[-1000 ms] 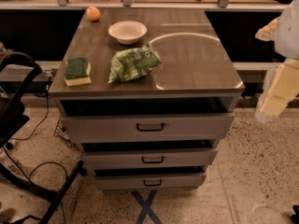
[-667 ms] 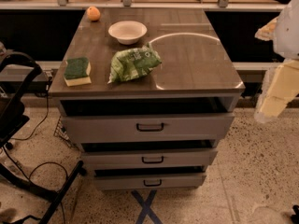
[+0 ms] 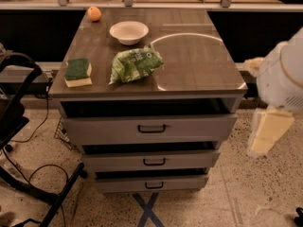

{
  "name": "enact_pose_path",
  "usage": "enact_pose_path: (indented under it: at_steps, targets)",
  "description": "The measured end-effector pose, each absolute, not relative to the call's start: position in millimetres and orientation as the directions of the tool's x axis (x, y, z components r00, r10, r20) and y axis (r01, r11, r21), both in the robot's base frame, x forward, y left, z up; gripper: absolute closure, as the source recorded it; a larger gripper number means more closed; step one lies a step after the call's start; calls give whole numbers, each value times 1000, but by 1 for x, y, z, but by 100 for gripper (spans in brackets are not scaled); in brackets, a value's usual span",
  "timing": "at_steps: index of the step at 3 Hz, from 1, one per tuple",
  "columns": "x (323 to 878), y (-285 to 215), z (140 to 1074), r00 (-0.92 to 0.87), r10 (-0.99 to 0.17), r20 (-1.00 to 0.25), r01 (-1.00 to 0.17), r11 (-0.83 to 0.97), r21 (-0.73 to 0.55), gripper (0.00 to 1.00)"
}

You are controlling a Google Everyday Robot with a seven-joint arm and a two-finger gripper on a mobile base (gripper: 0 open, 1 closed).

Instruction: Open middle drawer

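Observation:
The grey cabinet has three drawers. The middle drawer (image 3: 118,161) is wide and shallow, with a small black bar handle (image 3: 154,162) at its centre. It sits between the taller top drawer (image 3: 104,129) and the lowest drawer (image 3: 118,184). All three fronts stand slightly forward with dark gaps above them. My gripper (image 3: 267,132), the cream-coloured end of my white arm (image 3: 284,77), hangs at the right edge, beside the cabinet's right side. It is a little higher than the cabinet top and well apart from the handle.
On the cabinet top (image 3: 199,65) lie a green sponge (image 3: 78,72), a green bag (image 3: 135,64), a white bowl (image 3: 129,32) and an orange (image 3: 94,13). A black stand and cables (image 3: 28,174) are at the left. Blue tape (image 3: 147,211) marks the floor in front.
My arm and gripper have moved down and slightly left at the right edge. The drawers and the things on top have not moved.

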State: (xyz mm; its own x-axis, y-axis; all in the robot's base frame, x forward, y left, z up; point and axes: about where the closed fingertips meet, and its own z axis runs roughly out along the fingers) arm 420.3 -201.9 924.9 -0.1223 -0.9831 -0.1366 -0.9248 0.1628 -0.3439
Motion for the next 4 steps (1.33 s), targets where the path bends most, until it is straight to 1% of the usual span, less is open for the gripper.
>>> enact_pose_path:
  at_steps: [2, 3, 4]
  targets:
    - [409, -211, 784, -37, -999, -26, -931, 44, -364, 0]
    - [396, -211, 680, -32, -999, 36, -944, 19, -330, 0]
    - [388, -212, 633, -53, -997, 57, -948, 32, -318, 0]
